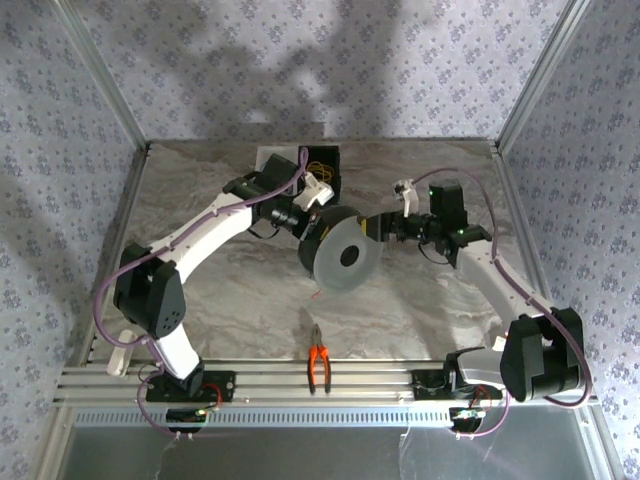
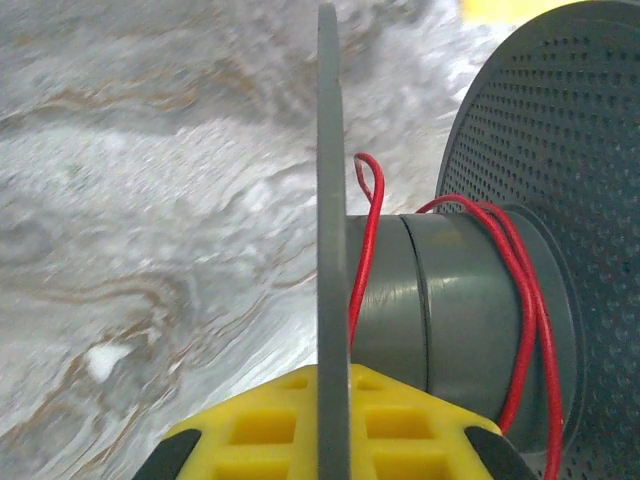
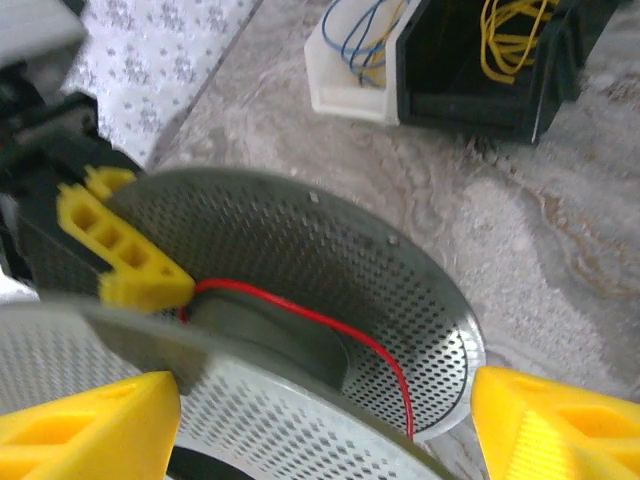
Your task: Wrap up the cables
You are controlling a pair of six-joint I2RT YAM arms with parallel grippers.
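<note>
My left pincer (image 2: 335, 428) is clamped on a flange of the spool (image 2: 455, 305), red wire (image 2: 530, 300) looped round its core. My right pincer (image 3: 325, 425) stands wide apart, near the spool.

No legible text, label, brand name, number or sign can be read on any surface in these views.
</note>
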